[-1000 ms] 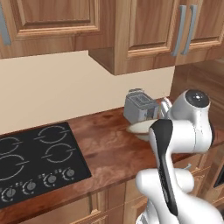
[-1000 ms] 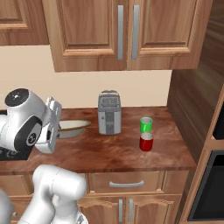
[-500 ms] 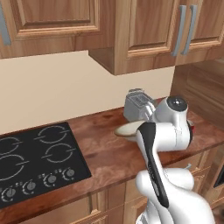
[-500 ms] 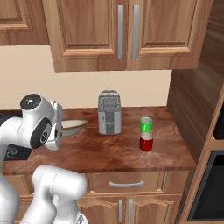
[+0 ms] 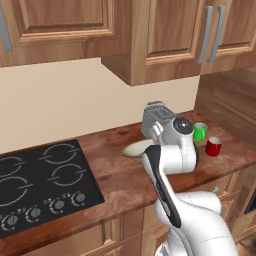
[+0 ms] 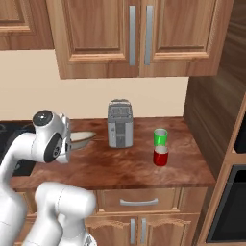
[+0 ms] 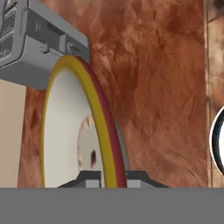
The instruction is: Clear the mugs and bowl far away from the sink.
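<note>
The empty bowl (image 7: 72,131) is gripped by its rim in the clenched claw (image 7: 111,177) beside the toaster (image 6: 120,124), while the green mug (image 6: 160,136) and red mug (image 6: 160,156) are seen on the bench (image 6: 120,168).

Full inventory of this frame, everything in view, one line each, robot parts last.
bowl: 1, cream inside with yellow and red rim, held above the counter left of the toaster, rim between the gripper's finger tips in the hand view.
green mug: 1, bright green, counter right of the toaster, behind the red mug.
red mug: 1, red, in front of the green mug.
toaster: 1, silver-grey, back of the counter.
stovetop: 1, black, four ring burners, knobs along its front, left end of the counter.
counter: 1, reddish-brown wood.
cabinets: wood, silver handles, above and below the counter.
gripper: 1, dark finger tips, shut on the bowl's rim.
arm: 1, white.
</note>
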Tool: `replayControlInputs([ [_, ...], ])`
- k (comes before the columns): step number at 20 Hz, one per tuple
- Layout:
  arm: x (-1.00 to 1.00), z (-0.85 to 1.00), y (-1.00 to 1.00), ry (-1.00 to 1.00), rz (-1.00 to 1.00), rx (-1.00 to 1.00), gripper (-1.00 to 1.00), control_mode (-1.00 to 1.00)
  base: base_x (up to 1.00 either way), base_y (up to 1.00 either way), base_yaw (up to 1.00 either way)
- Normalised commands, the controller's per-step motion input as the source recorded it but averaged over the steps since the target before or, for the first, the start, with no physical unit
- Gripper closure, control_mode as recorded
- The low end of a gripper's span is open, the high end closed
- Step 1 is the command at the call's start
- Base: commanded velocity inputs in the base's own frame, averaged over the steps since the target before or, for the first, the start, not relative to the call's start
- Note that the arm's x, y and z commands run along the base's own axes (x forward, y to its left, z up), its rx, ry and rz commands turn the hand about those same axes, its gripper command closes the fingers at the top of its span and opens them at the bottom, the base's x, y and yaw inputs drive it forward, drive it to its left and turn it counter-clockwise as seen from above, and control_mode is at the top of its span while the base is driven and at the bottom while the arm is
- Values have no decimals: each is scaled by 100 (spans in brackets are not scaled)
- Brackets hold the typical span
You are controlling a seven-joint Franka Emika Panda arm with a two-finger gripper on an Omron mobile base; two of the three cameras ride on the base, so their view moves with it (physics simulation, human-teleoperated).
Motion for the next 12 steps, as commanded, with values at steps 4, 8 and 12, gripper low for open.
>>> replayControlInputs([
  [4,63,-42,21,1,0,0,100,-100,0,0,0],
  [8,48,-50,22,0,0,0,100,-100,0,0,0],
  [12,44,-56,16,1,0,0,100,-100,0,0,0],
])
